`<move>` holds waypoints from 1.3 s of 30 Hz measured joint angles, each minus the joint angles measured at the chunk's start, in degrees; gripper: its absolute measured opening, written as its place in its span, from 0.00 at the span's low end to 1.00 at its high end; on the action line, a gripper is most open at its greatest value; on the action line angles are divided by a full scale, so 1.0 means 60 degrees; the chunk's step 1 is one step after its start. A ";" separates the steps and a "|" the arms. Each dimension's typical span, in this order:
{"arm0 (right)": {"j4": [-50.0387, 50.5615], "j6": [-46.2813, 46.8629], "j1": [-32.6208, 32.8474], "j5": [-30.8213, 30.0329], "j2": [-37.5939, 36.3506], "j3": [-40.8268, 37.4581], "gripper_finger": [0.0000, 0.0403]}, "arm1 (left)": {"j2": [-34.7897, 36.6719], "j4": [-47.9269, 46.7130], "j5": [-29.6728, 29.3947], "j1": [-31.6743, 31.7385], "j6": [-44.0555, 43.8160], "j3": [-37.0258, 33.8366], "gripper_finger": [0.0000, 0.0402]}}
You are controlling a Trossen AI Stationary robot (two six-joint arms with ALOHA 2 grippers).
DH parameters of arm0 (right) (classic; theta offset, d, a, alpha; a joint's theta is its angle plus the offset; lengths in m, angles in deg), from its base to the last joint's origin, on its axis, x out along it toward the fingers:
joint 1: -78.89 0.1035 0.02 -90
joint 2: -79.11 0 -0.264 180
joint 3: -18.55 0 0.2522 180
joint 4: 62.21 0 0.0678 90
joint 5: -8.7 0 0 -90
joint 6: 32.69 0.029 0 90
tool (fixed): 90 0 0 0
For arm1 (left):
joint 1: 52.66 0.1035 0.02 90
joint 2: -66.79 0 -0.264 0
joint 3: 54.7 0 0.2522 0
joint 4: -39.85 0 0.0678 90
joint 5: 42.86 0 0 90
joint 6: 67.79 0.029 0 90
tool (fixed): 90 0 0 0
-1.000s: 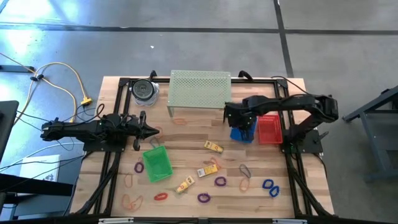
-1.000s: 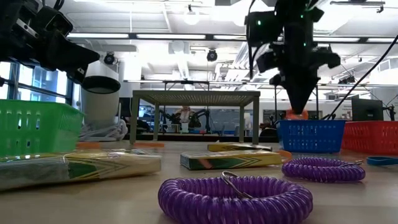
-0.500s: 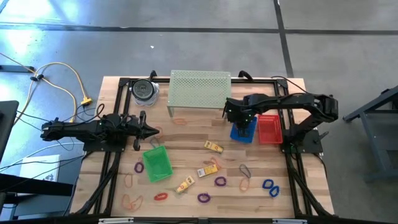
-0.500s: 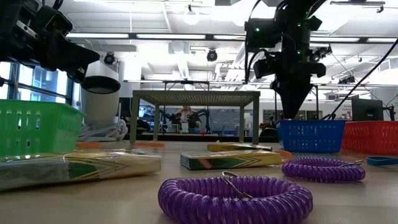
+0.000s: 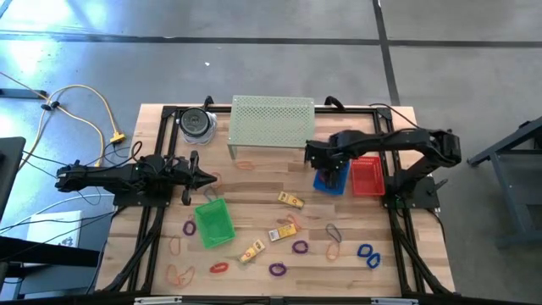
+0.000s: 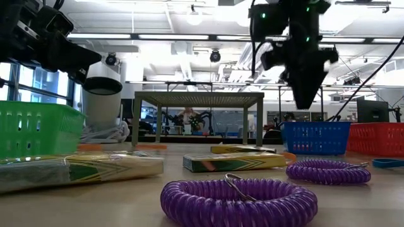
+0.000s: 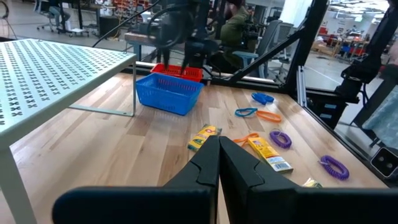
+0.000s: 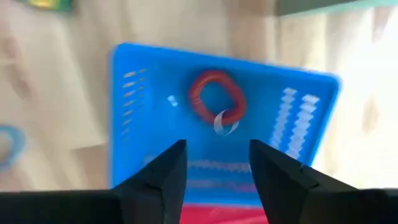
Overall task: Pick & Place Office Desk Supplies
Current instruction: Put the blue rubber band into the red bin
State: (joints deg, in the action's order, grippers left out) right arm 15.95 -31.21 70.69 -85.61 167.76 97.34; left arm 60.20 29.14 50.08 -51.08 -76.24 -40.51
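Office supplies are mostly still scattered on the near half of the wooden table [image 5: 254,199]: a purple coiled plastic loop [image 6: 238,200] closest to the low camera, a yellow rectangular packet [image 6: 235,161] just behind it, more loops and packets around.

Right gripper [image 8: 214,163] hangs over the blue plastic mesh basket [image 8: 149,112] with its fingers spread and nothing between them. A red coiled loop [image 8: 216,98] lies inside, so I'd say that drop is done. Best next move: lift straight up clear of the rim before swinging toward the next loop.

Left gripper [image 7: 219,163] waits closed and empty at the table's left side.

Green basket [image 5: 213,222] and red basket [image 5: 366,176] both look empty, though I can't fully tell.
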 joint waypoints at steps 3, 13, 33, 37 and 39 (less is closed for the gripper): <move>0.0782 0.0929 0.0444 0.0770 -0.0004 0.0317 0.40 | 0.0000 0.0000 -0.0003 0.0000 0.0000 0.0000 0.00; 0.1505 0.3596 0.2188 0.3457 -0.0004 0.0368 0.40 | 0.0000 0.0004 -0.0003 -0.0004 -0.0007 0.0000 0.00; 0.0997 0.8353 0.7441 -0.0887 -0.2794 -0.0893 0.40 | -0.0003 0.0364 0.0000 -0.0004 -0.0098 0.0000 0.00; -0.0818 0.8717 0.7683 -0.1043 -0.3679 -0.2079 0.40 | -0.0003 0.0383 0.0000 -0.0004 -0.0191 0.0000 0.00; -0.1919 0.8713 0.7682 -0.1025 -0.3944 -0.2659 0.40 | -0.0004 0.0386 0.0000 0.0000 -0.0321 0.0000 0.00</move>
State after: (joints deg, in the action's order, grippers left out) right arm 4.44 21.07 116.78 -91.76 144.09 81.39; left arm 60.18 31.45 50.08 -51.08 -78.16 -40.51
